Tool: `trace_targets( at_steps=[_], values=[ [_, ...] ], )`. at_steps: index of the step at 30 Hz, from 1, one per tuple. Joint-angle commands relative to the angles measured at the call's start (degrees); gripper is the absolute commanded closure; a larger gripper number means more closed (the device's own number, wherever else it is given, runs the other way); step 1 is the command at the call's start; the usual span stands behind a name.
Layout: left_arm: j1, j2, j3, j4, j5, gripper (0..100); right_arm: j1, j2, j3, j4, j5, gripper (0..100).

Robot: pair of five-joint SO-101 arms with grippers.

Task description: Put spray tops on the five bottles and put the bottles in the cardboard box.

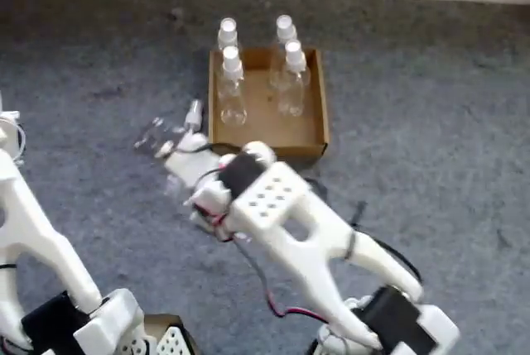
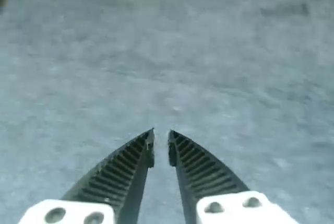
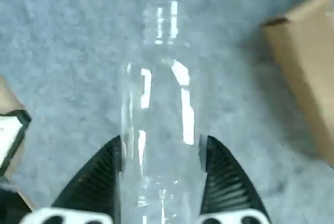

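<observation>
**Near field.** Well short of the cardboard box (image 1: 269, 150), the left gripper (image 2: 161, 143) is hanging over bare carpet (image 2: 167, 51). Its jaws are drawn almost together and are carrying nothing.

**Middle field.** Off the box's near-left corner, as the high view shows it, the right gripper (image 3: 162, 145) is clasping the uncapped bottle (image 3: 162, 93) by its lower body, with a jaw pressing on each side. The bottle is clear, smooth and apparently empty. It is lying low over the carpet with its open threaded neck pointing away from the gripper. Beyond the neck, beside the box's left wall, a loose spray top (image 1: 195, 112) is lying.

**Step in hand (judged).** The fifth bottle is being capped. The next move is calling for the bottle to be steadied while the top is fetched, seated on the threads and twisted down.

**Far field.** Four capped bottles (image 1: 232, 90) are standing upright. Two are standing inside the box and two at its far wall, whether inside or just behind it cannot be told.
</observation>
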Motion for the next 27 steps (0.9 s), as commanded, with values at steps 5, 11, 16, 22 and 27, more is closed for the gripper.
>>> trace_targets(
  at_steps=[5, 11, 16, 22, 27],
  values=[
    [15.52, -0.13, -1.8, 5.1, 0.0, 100, 25.63, -25.19, 14.55, 3.21, 6.24, 99.5],
    [25.63, 2.95, -2.95, 5.01, 6.68, 100, 48.4, -28.53, 26.51, 1.19, 15.56, 99.5],
    [32.4, 13.23, -9.1, 4.92, 8.44, 99, 61.93, -24.13, 35.3, -12.7, 15.65, 99.5],
    [35.91, 25.71, -18.15, 4.22, 10.46, 87, 66.68, -18.59, 43.21, -22.9, 15.91, 99.5],
    [36.09, 33.89, -22.02, -1.23, 10.55, 86, 66.68, -17.27, 45.67, -25.1, 15.91, 99.5]
  ],
)
